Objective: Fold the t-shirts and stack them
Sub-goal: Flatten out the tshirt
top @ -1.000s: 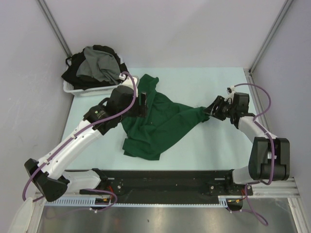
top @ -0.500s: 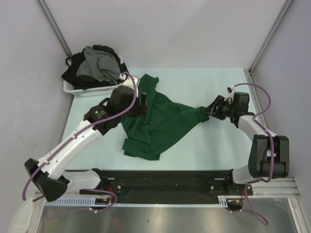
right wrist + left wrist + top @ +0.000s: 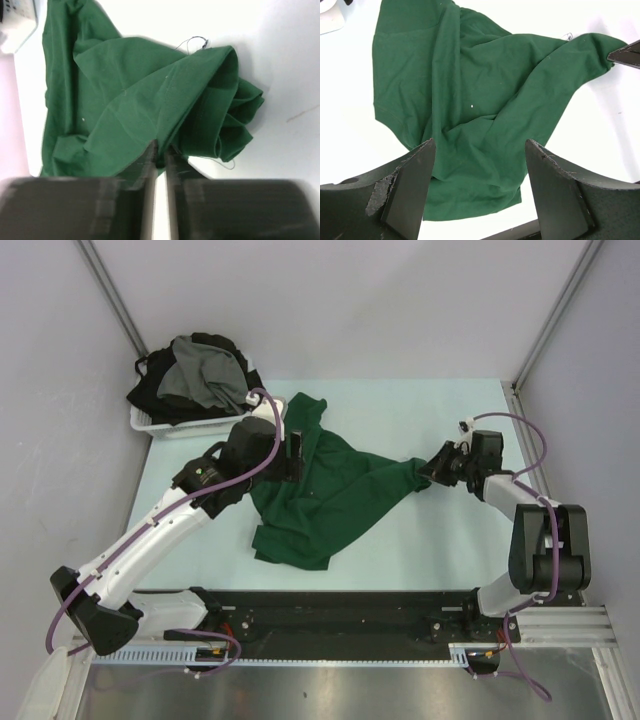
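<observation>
Green shirt (image 3: 320, 495) crumpled just right of basket (image 3: 150, 426). Right gripper (image 3: 160, 150) pinched on shirt corner farthest from basket; left gripper (image 3: 479, 145) wide open over basket-side part. Best: drag corner away slowly, cloth low, left pinning opposite edge

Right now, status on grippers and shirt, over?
Left gripper open, hovering over green t-shirt. Right gripper shut on its bunched end. Shirt crumpled on table, unfolded. Other shirts heaped in basket, nothing in the way.
</observation>
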`<state>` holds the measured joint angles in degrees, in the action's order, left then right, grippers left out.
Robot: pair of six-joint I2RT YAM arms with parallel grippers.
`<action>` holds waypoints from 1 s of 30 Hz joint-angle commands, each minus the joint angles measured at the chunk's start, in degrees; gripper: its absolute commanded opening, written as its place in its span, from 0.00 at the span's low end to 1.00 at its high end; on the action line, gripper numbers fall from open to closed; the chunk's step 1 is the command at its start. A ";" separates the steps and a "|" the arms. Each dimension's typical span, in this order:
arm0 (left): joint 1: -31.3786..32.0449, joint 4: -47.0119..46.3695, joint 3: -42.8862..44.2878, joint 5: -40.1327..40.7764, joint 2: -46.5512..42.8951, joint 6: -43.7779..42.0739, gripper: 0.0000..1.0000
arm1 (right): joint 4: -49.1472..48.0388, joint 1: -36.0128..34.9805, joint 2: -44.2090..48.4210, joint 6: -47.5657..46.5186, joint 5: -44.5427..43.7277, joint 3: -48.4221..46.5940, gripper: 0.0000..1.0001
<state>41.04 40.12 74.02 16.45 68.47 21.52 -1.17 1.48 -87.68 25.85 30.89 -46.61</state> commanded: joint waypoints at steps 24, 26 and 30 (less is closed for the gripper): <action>2.99 10.15 -16.08 -3.70 -10.36 15.39 0.77 | 4.95 0.90 1.02 -3.08 -1.89 -8.32 0.00; 3.35 9.98 -18.20 -5.10 -11.94 17.94 0.77 | 5.30 0.90 0.84 -3.26 -1.80 -8.67 0.00; 4.05 9.19 -23.04 -5.99 -13.36 21.45 0.77 | 5.83 0.90 0.84 -3.43 -1.72 -8.94 0.00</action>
<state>44.36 49.87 53.91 12.71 56.90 37.04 4.34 2.15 -87.33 23.44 28.97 -53.04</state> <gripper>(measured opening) 0.767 0.024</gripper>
